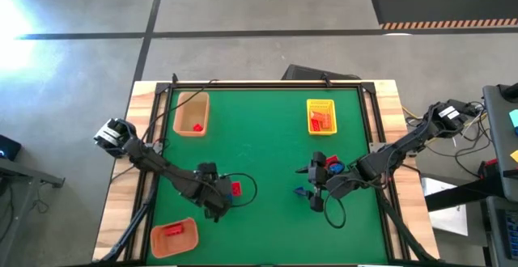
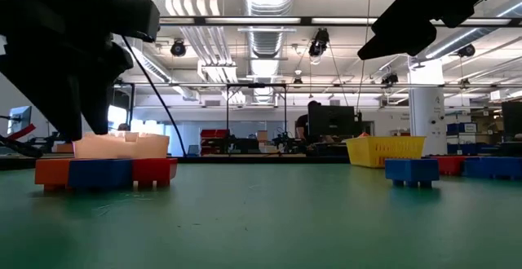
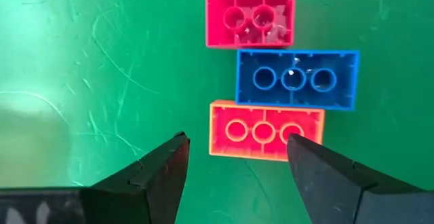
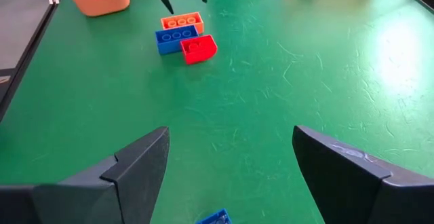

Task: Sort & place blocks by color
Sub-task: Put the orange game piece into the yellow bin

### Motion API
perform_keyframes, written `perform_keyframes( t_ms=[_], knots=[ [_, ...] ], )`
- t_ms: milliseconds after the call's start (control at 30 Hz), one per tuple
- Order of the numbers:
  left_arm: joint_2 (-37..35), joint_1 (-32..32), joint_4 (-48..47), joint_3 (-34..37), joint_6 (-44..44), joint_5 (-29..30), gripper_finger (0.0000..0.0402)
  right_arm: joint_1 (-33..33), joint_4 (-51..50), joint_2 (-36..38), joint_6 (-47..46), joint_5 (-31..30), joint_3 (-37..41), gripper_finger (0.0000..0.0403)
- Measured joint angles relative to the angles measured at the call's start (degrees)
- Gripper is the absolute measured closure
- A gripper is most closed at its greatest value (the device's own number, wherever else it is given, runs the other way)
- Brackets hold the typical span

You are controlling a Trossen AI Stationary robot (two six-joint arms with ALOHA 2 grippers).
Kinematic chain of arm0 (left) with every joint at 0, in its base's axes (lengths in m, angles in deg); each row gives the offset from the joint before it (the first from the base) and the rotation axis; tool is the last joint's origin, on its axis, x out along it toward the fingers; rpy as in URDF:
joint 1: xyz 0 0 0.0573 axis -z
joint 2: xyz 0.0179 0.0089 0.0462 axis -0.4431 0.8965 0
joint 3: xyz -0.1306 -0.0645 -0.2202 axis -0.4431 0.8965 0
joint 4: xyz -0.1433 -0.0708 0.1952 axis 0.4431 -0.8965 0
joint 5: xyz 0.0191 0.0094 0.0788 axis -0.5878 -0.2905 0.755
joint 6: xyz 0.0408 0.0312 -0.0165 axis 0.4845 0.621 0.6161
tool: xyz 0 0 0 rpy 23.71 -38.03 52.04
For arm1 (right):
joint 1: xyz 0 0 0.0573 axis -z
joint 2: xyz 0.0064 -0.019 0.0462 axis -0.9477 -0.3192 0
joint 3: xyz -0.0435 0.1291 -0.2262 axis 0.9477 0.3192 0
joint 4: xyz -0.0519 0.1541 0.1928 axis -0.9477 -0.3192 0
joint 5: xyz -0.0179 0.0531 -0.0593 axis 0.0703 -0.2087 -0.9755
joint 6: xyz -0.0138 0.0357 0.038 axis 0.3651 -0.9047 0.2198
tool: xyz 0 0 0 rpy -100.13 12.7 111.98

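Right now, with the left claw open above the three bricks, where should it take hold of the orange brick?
Grip the orange brick across its short ends, coming straight down. Its long side lies against the blue brick, leaving no gap there, while both ends are free though the left claw does not yet straddle it.

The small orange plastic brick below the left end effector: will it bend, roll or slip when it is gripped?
The small orange plastic brick looks rigid and flat-sided, so it should neither bend nor roll. Its glossy walls may slip slightly. The blue plastic brick touches it and could shift too.
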Motion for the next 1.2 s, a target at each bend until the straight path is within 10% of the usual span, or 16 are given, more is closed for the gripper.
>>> perform_keyframes(
  t_ms=[1200],
  knots=[
    [0.2,-1.7,1.3,0.3,-2.3,-7.6,0.0010,0.0,0.1,0.0,0.2,0.0,0.0,0.0101]
  ],
)
